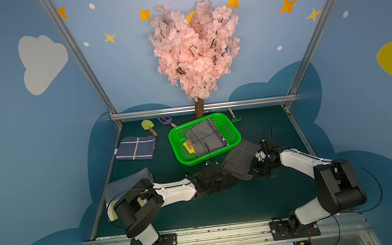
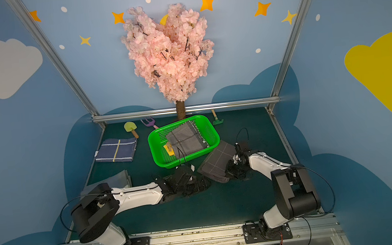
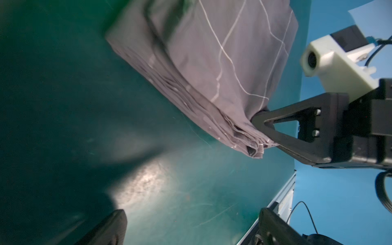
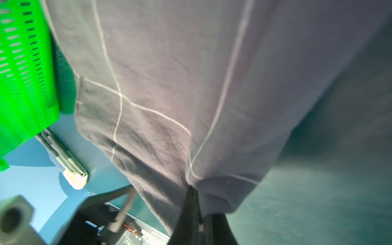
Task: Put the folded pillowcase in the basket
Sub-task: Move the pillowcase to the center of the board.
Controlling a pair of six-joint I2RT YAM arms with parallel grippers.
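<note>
Green basket (image 1: 229, 129) w/ grey cloth (image 1: 204, 138); R jaws clamp pillowcase (image 1: 240, 158) beside it, L jaws wide

You face basket (image 1: 231, 129) mid-table; folded cloth (image 1: 204, 137) lies in it. From basket: trunk (image 1: 199, 108) at 12, rake (image 1: 235, 118) at 2, fork (image 1: 165, 119) and spade (image 1: 147, 125) at 10, towel (image 1: 135, 147) at 9, pillowcase (image 1: 239, 158) just beside at 4, sheet (image 1: 126, 183) well apart at 8.
</note>
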